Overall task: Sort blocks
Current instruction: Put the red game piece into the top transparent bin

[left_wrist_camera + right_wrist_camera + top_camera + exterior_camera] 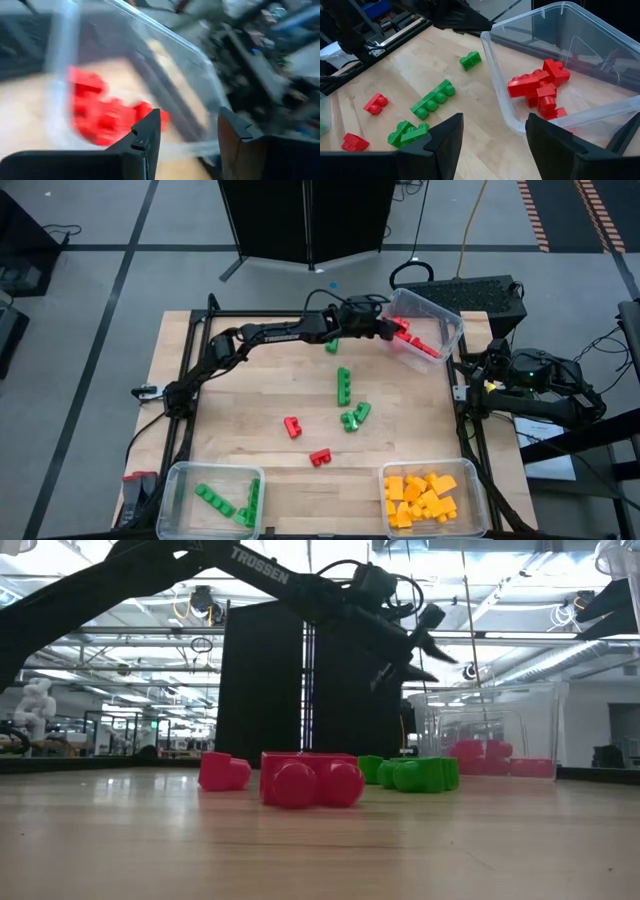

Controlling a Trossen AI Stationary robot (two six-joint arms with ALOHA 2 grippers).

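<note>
Overhead, left claw point(392, 330) hangs at the rim of the clear bin point(452, 330) of red blocks point(420, 345); green blocks point(344, 385) and two red ones lie on the desk point(260, 395) nearby. Left wrist view: its fingers stand spread, pinching nothing, probably after a drop. Right wrist view: right claw point(492, 131) waits spread beside that bin.
</note>
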